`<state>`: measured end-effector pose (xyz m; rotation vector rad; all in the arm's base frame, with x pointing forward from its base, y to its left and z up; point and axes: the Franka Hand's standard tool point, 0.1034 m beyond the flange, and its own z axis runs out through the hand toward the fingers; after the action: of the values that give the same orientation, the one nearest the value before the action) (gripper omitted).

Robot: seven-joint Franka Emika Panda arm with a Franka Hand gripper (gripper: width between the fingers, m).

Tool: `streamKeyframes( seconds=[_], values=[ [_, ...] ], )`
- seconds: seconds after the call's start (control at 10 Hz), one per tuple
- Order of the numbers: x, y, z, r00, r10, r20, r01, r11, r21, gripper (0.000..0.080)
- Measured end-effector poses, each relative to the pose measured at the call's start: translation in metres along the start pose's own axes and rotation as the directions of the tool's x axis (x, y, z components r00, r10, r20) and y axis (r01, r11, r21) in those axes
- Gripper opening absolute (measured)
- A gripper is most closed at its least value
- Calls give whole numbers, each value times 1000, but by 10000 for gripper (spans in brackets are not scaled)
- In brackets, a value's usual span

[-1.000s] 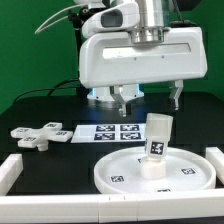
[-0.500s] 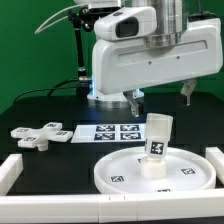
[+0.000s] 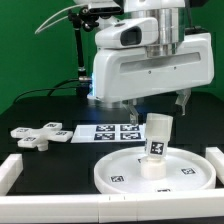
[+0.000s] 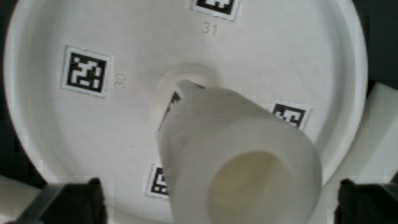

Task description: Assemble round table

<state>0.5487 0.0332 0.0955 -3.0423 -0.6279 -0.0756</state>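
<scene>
The large white round disc (image 3: 118, 170) lies on the table with its rim up. The short cylindrical leg (image 3: 157, 140) stands upright at its centre. My gripper (image 3: 155, 104) is open and empty, just above the leg's top, with one finger on each side of it. In the wrist view the leg (image 4: 231, 140) rises from the disc (image 4: 54, 130) between my dark fingertips (image 4: 75, 200), and my gripper (image 4: 217, 204) is not touching it. The cross-shaped foot piece (image 3: 35, 135) lies flat on the table at the exterior view's left.
The marker board (image 3: 108, 131) lies flat behind the disc. White border rails stand at the front left (image 3: 10, 175) and the right (image 3: 214, 160). The arm's large white body (image 3: 150, 65) hangs over the back of the scene.
My gripper has moved towards the exterior view's right and then a little lower, and is now over the leg. The disc, leg and foot piece have not moved.
</scene>
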Motion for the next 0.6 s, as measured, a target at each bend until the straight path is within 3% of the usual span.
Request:
streamKeyframes(
  seconds=[0.5, 0.6],
  values=[
    [6, 5, 0, 1000, -28, -6, 28, 1000, -1, 649],
    [7, 5, -1, 999, -31, -9, 30, 1000, -2, 521]
  ],
)
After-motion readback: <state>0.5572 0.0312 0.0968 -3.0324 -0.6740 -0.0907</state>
